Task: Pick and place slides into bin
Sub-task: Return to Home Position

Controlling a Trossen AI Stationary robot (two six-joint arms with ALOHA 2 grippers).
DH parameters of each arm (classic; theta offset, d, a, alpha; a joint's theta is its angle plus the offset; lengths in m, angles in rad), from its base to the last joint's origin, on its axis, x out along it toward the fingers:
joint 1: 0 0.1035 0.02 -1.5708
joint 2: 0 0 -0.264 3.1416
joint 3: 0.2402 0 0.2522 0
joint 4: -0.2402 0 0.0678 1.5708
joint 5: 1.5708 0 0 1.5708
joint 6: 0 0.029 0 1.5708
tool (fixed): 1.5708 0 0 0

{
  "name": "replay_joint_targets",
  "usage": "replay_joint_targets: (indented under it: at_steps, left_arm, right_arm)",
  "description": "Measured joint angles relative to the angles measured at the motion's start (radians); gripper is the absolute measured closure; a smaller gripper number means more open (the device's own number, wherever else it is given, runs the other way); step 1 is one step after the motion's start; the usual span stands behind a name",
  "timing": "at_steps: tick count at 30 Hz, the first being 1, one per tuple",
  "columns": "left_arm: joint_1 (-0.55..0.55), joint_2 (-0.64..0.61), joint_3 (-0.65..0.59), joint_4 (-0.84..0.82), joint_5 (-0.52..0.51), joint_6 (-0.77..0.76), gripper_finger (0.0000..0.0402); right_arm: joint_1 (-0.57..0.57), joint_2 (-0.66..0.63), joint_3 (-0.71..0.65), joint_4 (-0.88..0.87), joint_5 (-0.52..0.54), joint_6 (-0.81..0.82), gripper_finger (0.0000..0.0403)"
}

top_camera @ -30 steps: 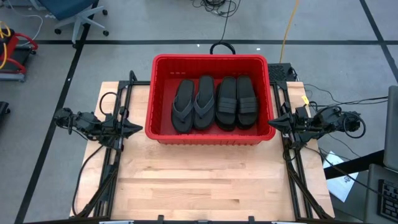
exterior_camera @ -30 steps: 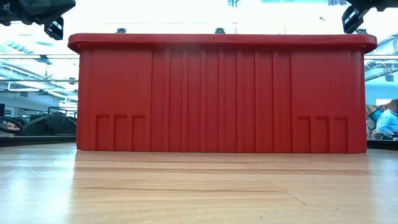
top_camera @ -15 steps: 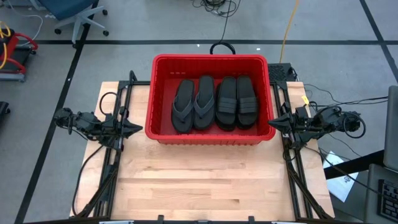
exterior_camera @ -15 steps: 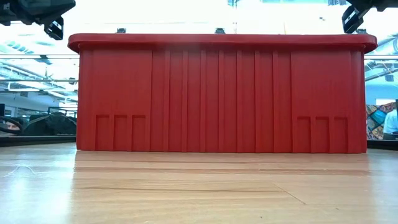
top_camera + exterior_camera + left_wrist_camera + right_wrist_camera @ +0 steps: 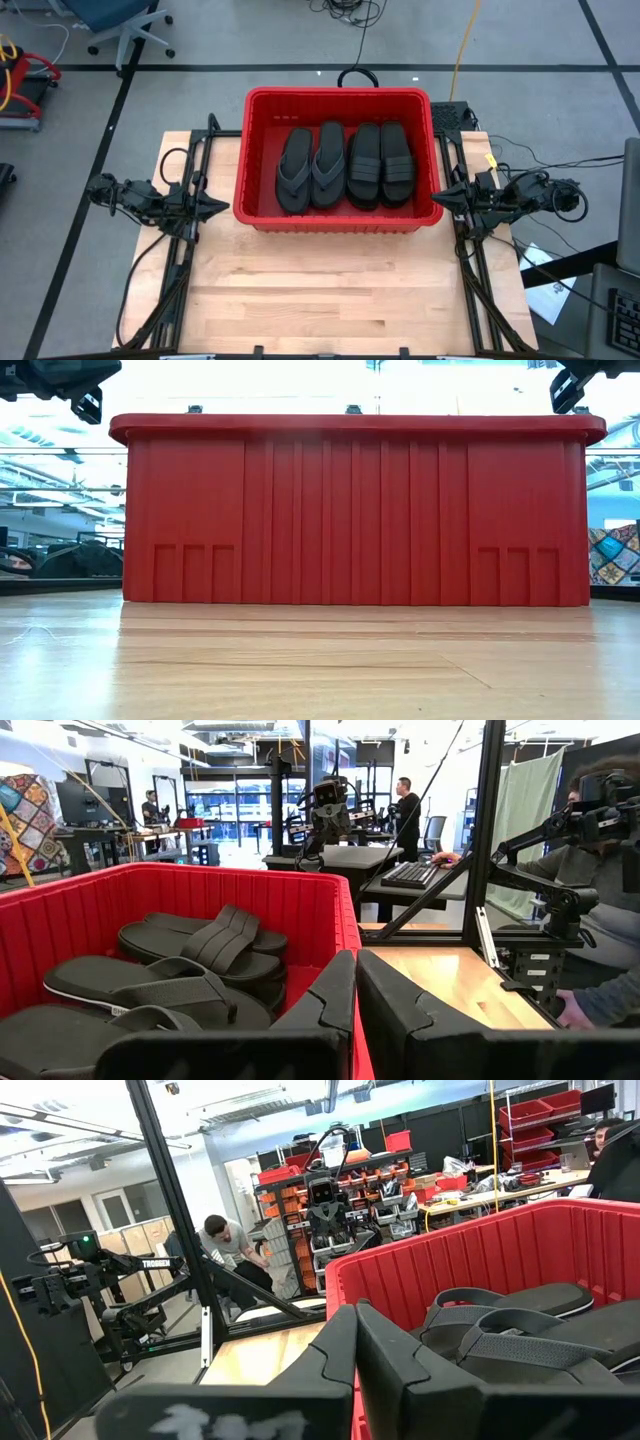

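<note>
**Little left to spoil, but the bin sits between two claws**

The slides (image 5: pixel 365 165) lie inside the bin (image 5: pixel 340 93), which stands at the far middle of the table (image 5: pixel 320 290). From above, the thong-strap slides (image 5: pixel 296 170) are on the left and the wide-strap slides (image 5: pixel 397 160) on the right, side by side and lengthwise. The wrist views suggest more lie stacked beneath. No slide shows on the bare boards, so the picking looks finished.

The left gripper (image 5: pixel 222 208) is just beside the bin's left wall and the right gripper (image 5: pixel 438 197) just beside its right wall. Both point inward at the plastic. Each claw is closed, fingers pressed together with nothing between them (the wrist views show only a thin seam).

The main risk, as I judge it, is that closeness. If either arm drifts inward while folding away, a fingertip could strike the wall and shove or skew the bin. A harder knock might tip the upper slides out of their neat row. Cables trail along both table edges, and a retreating arm could snag one. Drawing each arm straight back from the wall would avoid most of this.
</note>
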Motion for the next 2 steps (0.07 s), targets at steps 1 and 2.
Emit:
replay_joint_targets:
  at_steps: [1,2]
  left_arm:
    - [0.0,0.0,0.0,0.0,0.0,0.0,0.0382]
    - [0.0,0.0,0.0,0.0,0.0,0.0,0.0382]
  right_arm:
    - [0.0,0.0,0.0,0.0,0.0,0.0,0.0403]
    - [0.0,0.0,0.0,0.0,0.0,0.0,0.0403]
